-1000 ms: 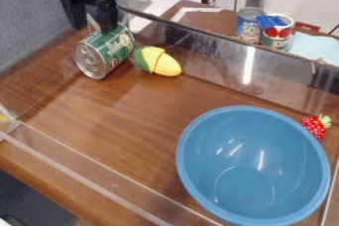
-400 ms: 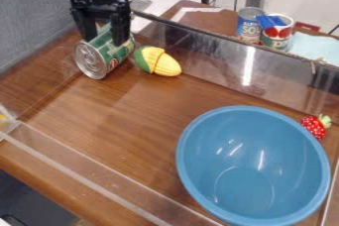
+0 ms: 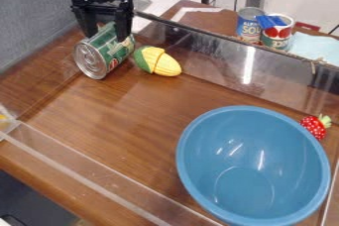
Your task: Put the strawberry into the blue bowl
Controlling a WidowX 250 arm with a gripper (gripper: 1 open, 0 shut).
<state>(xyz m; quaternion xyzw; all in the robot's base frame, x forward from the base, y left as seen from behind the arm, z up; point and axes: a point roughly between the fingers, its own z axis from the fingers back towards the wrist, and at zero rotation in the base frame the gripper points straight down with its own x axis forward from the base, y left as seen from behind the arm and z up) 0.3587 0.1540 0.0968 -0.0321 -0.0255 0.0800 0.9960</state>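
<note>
Barely started, by the look of it. Strawberry (image 3: 314, 125) sitting on the counter (image 3: 119, 111) just beside the blue bowl's (image 3: 252, 166) right rim – bowl empty. Pincer (image 3: 102, 22) way over at the far left, jaws apart and holding nothing, hanging above a tipped green can (image 3: 102, 52) next to a corn-like toy (image 3: 159, 61). Whole pick-and-drop left to do – reach across, grab, lift, release.

A green can (image 3: 105, 54) lies on its side on the brown wooden tabletop (image 3: 119, 121). Just beside it lies a yellow-green corn-like toy (image 3: 159, 61). Two blue-and-red cans (image 3: 265, 28) are behind a transparent wall (image 3: 239, 61).
</note>
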